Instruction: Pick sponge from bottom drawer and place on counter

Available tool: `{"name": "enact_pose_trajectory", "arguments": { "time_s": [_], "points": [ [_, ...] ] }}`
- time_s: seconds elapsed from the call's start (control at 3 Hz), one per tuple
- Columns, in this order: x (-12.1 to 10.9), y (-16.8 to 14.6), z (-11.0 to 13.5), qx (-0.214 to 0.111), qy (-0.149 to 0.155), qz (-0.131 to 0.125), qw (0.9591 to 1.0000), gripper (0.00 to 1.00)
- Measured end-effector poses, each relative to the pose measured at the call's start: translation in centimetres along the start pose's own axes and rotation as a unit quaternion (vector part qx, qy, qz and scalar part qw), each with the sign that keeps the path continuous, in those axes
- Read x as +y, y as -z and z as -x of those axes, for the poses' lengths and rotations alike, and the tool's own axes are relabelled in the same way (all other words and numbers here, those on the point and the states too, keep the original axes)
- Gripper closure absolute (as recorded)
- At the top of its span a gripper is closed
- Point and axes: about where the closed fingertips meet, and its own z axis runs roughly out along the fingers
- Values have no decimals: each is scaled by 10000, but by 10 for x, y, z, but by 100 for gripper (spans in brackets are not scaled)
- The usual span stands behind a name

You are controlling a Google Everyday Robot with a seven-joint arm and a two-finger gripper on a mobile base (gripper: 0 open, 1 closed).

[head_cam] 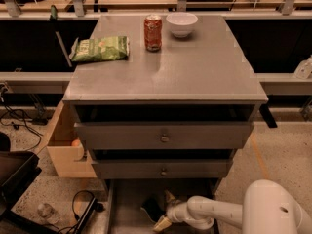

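Observation:
The bottom drawer (127, 204) is pulled out at the foot of the grey cabinet. The sponge (151, 209), seen as a small dark block, lies on the drawer floor near its middle. My gripper (165, 210) reaches in low from the right. Its pale fingers (170, 197) are spread apart, one behind and one in front of the sponge's right end. I cannot tell whether they touch it. The white arm's elbow (273, 209) fills the bottom right corner. The counter (195, 67) is the broad grey cabinet top above.
On the counter stand a green snack bag (100, 49), a red soda can (153, 32) and a white bowl (182, 24). Two shut drawer fronts with knobs (164, 138) sit above the open drawer. A wooden box (66, 147) and cables lie at the left.

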Motion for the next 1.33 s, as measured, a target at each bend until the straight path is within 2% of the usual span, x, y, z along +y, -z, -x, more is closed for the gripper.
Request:
{"name": "enact_pose_trajectory", "arguments": {
  "time_s": [0.33, 0.67, 1.33],
  "points": [
    [5, -14, -16, 62, -140, 49, 9999, 0],
    [17, -28, -19, 85, -180, 164, 9997, 26],
    [22, -29, -16, 69, -216, 196, 9996, 71]
  ]
}}
